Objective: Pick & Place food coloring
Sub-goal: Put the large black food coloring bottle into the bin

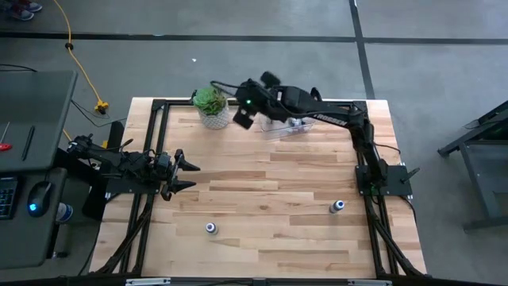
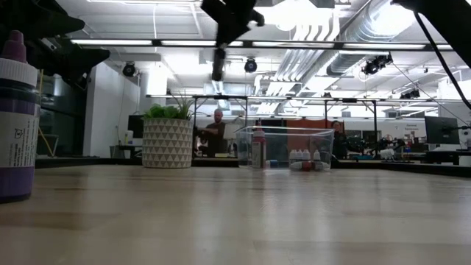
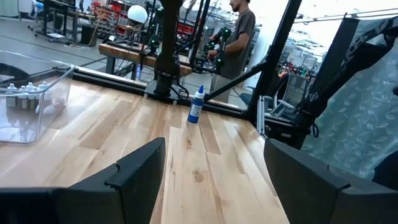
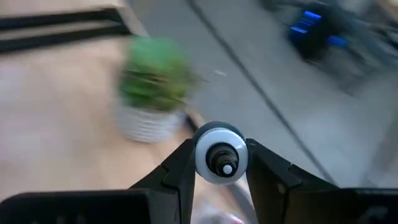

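Observation:
My right gripper [image 1: 243,117] is raised over the table's far side, between the potted plant [image 1: 210,105] and the clear bin [image 1: 284,127], and is shut on a small dark food coloring bottle [image 4: 219,155]. The bin [image 2: 283,147] has several small bottles standing in it. Two more bottles stand upright on the table, one purple-topped at the near middle [image 1: 210,229] and one at the near right [image 1: 337,206]. At the table's left side my left gripper [image 1: 186,175] rests level and open, nothing between its fingers [image 3: 140,171]. My right gripper pinches the bottle by its round body [image 4: 200,155], one finger [image 4: 180,163] on each side. The bottle's dark cap end [image 4: 224,163] points back toward the wrist camera. The bottle is lifted clear, high above the table, with the fingers slanting downward.
The potted plant [image 2: 168,138] stands just left of the bin at the far edge. A black frame [image 1: 155,107] borders the table's far and side edges. In the low view a purple-topped bottle [image 2: 15,118] stands very near the camera.

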`<act>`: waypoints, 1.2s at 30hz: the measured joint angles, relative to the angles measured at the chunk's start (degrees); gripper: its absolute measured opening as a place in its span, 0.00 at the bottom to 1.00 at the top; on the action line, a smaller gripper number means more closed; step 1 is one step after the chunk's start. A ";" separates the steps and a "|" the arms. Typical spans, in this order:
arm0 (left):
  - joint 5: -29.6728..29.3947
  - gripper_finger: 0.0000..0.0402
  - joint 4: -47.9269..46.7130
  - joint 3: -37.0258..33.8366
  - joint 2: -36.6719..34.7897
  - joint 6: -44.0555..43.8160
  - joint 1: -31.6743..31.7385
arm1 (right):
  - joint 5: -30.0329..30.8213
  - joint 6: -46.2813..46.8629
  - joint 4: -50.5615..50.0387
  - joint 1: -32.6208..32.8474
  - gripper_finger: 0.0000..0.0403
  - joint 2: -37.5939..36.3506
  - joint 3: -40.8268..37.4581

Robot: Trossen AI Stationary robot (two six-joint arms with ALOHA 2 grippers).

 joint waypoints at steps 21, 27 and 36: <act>0.00 0.68 0.00 0.00 0.00 0.00 0.00 | -4.96 17.27 -19.21 -17.53 0.27 -3.99 -0.49; 0.00 0.68 0.00 0.00 0.00 0.00 0.02 | -8.30 18.79 -20.08 -20.93 0.27 -4.04 -4.30; 0.00 0.68 0.00 0.00 0.00 0.00 0.00 | -15.45 19.92 -13.27 -21.91 0.27 -4.13 -17.83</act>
